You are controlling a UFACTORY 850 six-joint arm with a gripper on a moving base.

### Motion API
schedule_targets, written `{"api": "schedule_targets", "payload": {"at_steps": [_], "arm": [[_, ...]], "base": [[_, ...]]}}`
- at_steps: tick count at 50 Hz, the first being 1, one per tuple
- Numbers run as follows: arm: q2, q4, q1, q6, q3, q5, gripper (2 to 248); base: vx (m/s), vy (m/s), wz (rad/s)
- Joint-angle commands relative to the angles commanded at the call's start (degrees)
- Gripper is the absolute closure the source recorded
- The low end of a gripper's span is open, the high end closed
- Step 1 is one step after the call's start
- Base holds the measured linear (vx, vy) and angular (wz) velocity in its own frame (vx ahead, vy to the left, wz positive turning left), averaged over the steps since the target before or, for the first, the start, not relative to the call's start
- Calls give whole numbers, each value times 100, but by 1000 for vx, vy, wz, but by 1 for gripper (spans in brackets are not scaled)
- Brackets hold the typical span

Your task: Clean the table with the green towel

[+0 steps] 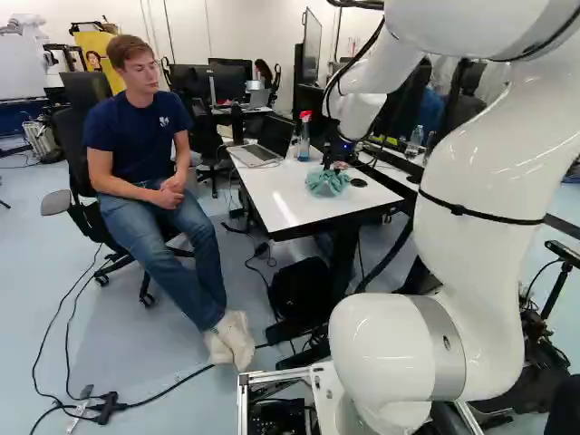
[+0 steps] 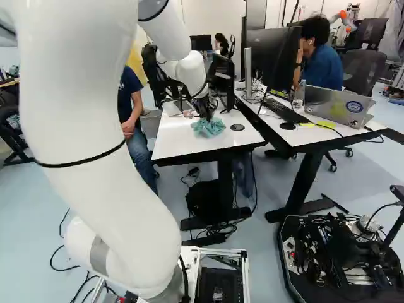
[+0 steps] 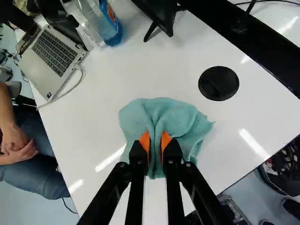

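My gripper [image 2: 207, 116] pinches a fold of the green towel [image 3: 171, 112] between its orange pads [image 3: 145, 140]. The towel lies bunched on the white table [image 3: 112, 75], near a laptop [image 3: 50, 58].

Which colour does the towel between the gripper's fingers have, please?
The towel is a plain blue-green; it shows best in the wrist view.

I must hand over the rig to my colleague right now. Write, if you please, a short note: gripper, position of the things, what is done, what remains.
Gripper: closed on a raised fold of the green towel.
Things: towel bunched on the white table, beside the black round disc; spray bottle and open laptop also stand on it.
Done: towel gripped. Whether any wiping has happened, I cannot tell.
Left: probably wipe the tabletop, avoiding bottle and laptop. A person sits beside the table.
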Motion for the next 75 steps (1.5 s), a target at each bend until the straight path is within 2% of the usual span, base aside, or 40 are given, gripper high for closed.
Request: {"api": "schedule_targets", "payload": {"at_steps": [16,43,60,75], "arm": [[483,334,-18,0,277,-285,202],[1357,1235,-70,0,735,-1318,202],[2003,1309,-114,0,1063,-1419,202],[2097,1309,-118,0,1088,-1419,202]], "base": [[0,0,0],[0,0,0],[0,0,0],[0,0,0]]}}
